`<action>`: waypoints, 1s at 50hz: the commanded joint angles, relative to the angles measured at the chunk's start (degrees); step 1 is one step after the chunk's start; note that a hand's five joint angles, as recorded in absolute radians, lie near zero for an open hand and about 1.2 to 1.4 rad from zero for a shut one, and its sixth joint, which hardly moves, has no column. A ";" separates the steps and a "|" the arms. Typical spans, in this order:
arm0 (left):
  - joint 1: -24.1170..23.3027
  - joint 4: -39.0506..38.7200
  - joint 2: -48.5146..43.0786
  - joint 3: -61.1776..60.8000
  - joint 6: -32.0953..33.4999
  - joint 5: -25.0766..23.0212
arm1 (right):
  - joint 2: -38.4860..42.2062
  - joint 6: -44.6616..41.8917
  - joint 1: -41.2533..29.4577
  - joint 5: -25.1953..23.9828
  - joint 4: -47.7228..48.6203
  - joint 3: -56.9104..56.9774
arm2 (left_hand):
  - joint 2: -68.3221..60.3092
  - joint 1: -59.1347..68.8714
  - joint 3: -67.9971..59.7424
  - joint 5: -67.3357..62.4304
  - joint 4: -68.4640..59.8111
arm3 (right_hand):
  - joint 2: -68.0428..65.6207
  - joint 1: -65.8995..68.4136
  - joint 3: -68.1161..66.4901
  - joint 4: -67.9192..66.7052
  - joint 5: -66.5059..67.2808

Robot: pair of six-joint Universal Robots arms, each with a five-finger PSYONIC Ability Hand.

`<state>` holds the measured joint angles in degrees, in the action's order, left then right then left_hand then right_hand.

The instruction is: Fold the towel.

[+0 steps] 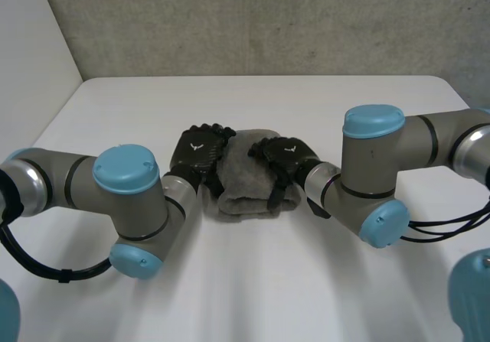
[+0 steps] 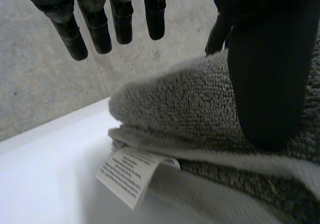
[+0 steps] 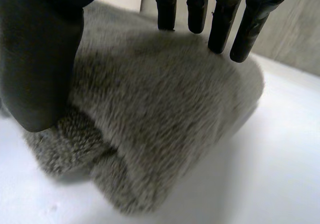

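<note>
1. One grey towel (image 1: 246, 181) lies folded in a thick bundle at the middle of the white table (image 1: 253, 281), between both hands.
2. The left hand (image 1: 197, 151) is at the towel's left edge. Its fingers (image 2: 95, 28) are straight above the cloth and hold nothing, and its thumb (image 2: 270, 83) rests on top.
3. The right hand (image 1: 285, 157) lies on the towel's right side with its fingers (image 3: 222, 18) straight, gripping nothing.
4. A white label (image 2: 132, 173) hangs from the towel's edge.

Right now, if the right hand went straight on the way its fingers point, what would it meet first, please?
Most likely the towel: its folded bulk lies just ahead of the straight fingers of the right hand, though the gap is hard to judge.
</note>
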<state>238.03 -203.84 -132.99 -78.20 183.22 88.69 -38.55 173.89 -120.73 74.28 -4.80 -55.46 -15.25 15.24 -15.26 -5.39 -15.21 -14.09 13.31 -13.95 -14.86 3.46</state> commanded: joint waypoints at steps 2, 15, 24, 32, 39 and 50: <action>0.24 1.34 3.51 -0.20 0.38 0.08 | -3.82 -0.22 0.23 -0.10 -1.35 0.44 | -2.03 2.04 -2.02 -1.89 -2.07 | 4.09 -3.31 3.95 4.86 -3.46; 1.82 8.00 24.25 -3.35 0.29 0.61 | -29.02 -0.22 3.22 8.67 2.08 -11.33 | -1.02 1.03 -1.01 -0.88 -1.06 | 4.09 -3.31 3.95 4.86 -3.46; 6.30 14.78 34.46 -7.92 0.21 4.13 | -37.48 -1.89 6.03 11.15 0.94 -21.27 | -1.19 1.20 -1.18 -1.05 -1.23 | 4.09 -3.31 3.95 4.86 -3.46; 6.66 14.79 37.28 -11.71 -0.06 4.22 | -43.10 -3.65 8.84 11.24 1.64 -27.16 | -1.02 1.03 -1.01 -0.88 -1.06 | 4.09 -3.31 3.95 4.86 -3.46; 6.48 14.79 37.37 -12.68 -0.15 4.30 | -43.37 -3.65 9.11 11.50 1.46 -26.72 | -1.02 1.03 -1.01 -0.88 -1.06 | 4.09 -3.31 3.95 4.86 -3.46; 6.57 14.79 37.37 -13.03 -0.23 4.30 | -43.28 -3.65 9.11 11.42 1.55 -26.37 | -1.02 1.03 -1.01 -0.88 -1.06 | 4.09 -3.31 3.95 4.86 -3.46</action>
<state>244.58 -189.06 -95.59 -91.24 183.00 92.99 -81.89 170.27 -111.59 85.74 -3.33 -81.92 -14.71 14.68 -14.73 -4.58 -14.70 -14.09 13.44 -13.95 -14.86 3.46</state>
